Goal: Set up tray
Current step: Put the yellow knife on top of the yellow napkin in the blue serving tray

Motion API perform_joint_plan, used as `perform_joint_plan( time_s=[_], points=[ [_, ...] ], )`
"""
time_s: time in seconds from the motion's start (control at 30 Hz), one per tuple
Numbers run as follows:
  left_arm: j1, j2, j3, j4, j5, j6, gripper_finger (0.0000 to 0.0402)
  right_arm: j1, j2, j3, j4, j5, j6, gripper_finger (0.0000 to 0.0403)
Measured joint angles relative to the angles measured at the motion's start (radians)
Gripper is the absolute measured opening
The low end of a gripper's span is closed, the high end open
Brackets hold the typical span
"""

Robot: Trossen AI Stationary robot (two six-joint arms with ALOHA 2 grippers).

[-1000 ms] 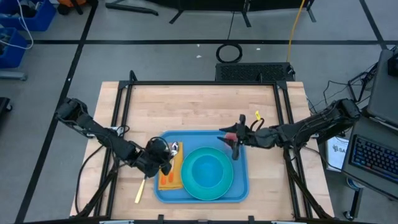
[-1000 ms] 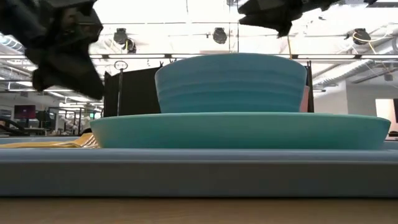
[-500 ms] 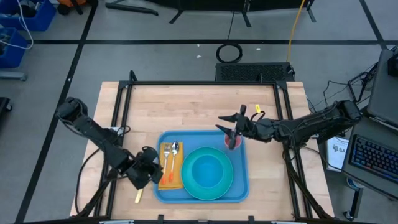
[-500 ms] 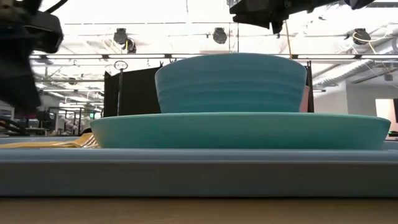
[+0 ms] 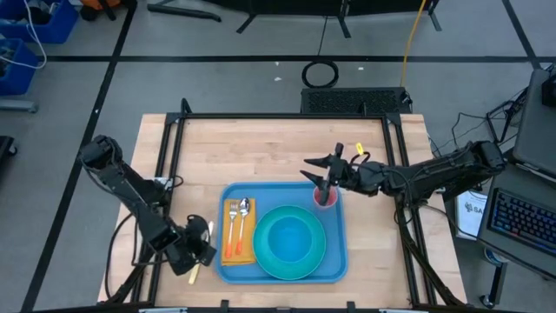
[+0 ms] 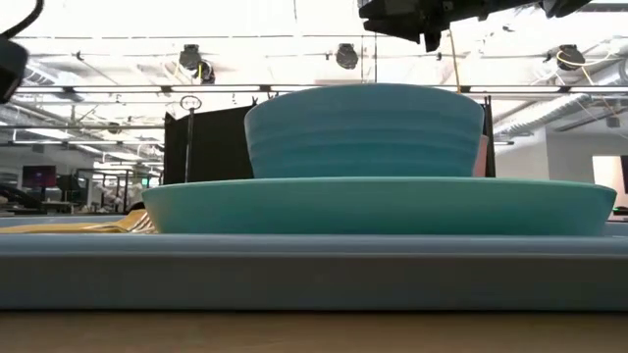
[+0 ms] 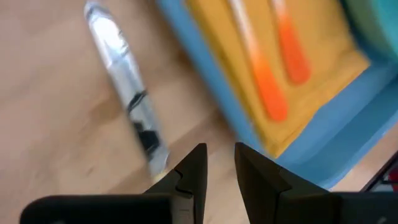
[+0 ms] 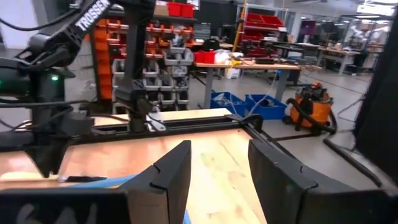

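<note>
The blue tray (image 5: pixel 334 261) lies on the wooden table, its rim (image 6: pixel 314 275) close in the low view. On it sit a turquoise bowl (image 5: pixel 291 239) on a plate (image 6: pixel 383 206), a yellow napkin (image 5: pixel 239 252) with an orange-handled fork (image 5: pixel 232 228) and spoon (image 5: pixel 243 224), and a pink cup (image 5: pixel 324 198) at the far right corner. A knife (image 7: pixel 127 93) with a yellow handle (image 5: pixel 193 275) lies on the table left of the tray. My left gripper (image 5: pixel 201 248) (image 7: pixel 217 152) hovers over the knife, narrowly open. My right gripper (image 5: pixel 325 185) (image 8: pixel 214 158) is open above the cup.
A black frame (image 5: pixel 278 117) rings the table's far edge and sides. Bare wood (image 5: pixel 278 148) spreads beyond the tray toward the far edge. The tray's near rim lies close to the table's near edge. A keyboard (image 5: pixel 526 217) sits off the table to the right.
My left gripper has moved off the napkin toward the table's left and near edge, leaving the fork and spoon uncovered on the napkin; it now stands beside the tray over the knife. My right gripper has drawn back a little from the pink cup toward the far edge.
</note>
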Motion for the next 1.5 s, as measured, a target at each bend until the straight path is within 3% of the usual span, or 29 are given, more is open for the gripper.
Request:
perform_joint_plan(
  time_s=[0.3, 0.83, 1.2, 1.5],
  points=[
    [-0.052, 0.001, 0.0, -0.045, 0.117, -0.158, 0.0085, -0.021, 0.0, 0.0, 0.021, -0.05, 0.0, 0.0153],
    [-0.093, 0.003, 0.0, -0.04, 0.153, -0.237, 0.0087, -0.021, 0.0, 0.0, 0.021, -0.049, 0.001, 0.0153],
    [-0.095, 0.085, 0.0, 0.006, 0.207, -0.237, 0.0174, -0.021, 0.0, 0.0, 0.02, -0.049, 0.004, 0.0153],
    [-0.095, 0.119, 0.001, 0.039, 0.187, -0.235, 0.0186, -0.021, 0.0, 0.0, 0.02, -0.049, 0.011, 0.0153]
  ],
)
